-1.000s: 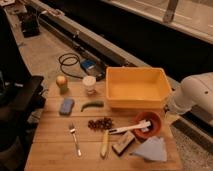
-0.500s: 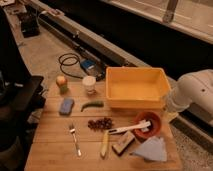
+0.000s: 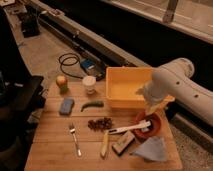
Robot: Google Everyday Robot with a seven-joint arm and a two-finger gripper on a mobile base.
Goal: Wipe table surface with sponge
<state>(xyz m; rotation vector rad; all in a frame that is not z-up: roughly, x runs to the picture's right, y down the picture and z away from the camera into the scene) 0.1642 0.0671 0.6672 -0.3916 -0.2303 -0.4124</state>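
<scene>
seemingly the sponge (image 3: 66, 105) lies lengthwise near-to-far; hand (image 3: 151, 106) at yellow tub (image 3: 124, 102).

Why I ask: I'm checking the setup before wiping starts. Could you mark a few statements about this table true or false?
1. The sponge lies on the table surface, toward the picture's left. True.
2. The gripper holds the sponge. False: it hangs at the picture's right, by the front corner of the yellow tub, far from the sponge.
3. The fork lies inside the yellow tub. False: it lies on the bare planks, nearer the camera than the sponge.
4. The pale blue cloth lies near the table's front right corner. True.
</scene>
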